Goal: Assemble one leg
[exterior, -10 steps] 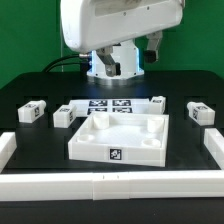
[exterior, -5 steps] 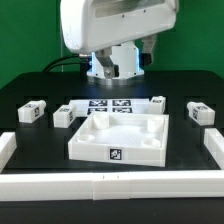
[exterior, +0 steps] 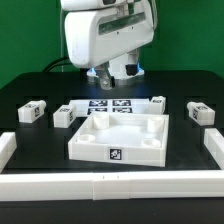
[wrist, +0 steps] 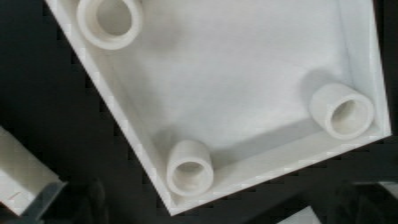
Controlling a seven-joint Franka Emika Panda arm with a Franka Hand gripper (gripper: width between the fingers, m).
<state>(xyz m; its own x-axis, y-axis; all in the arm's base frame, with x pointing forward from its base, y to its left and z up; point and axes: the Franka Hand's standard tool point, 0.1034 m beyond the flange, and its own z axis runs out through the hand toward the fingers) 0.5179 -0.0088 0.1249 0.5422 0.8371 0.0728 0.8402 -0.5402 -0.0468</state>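
Note:
Several stubby white legs with square tags lie on the black table: two at the exterior view's left (exterior: 32, 112) (exterior: 62, 116) and two at its right (exterior: 158, 102) (exterior: 202, 111). The large white panel (exterior: 120, 138) lies in the middle, rims up. In the wrist view the panel (wrist: 214, 90) fills the picture, with three round sockets showing. My gripper (wrist: 210, 208) hangs above the panel's corner. Its dark fingers (wrist: 39, 202) show blurred at the picture's two corners, wide apart, with nothing between them. In the exterior view the gripper's fingers show below the arm's white body (exterior: 105, 35).
The marker board (exterior: 108, 105) lies behind the panel. A low white fence (exterior: 100, 184) runs along the table's front and both sides. A white edge (wrist: 15, 175) shows beside the panel in the wrist view.
The arm's white body has turned and come lower toward the exterior view's left. The panel and the legs have not moved.

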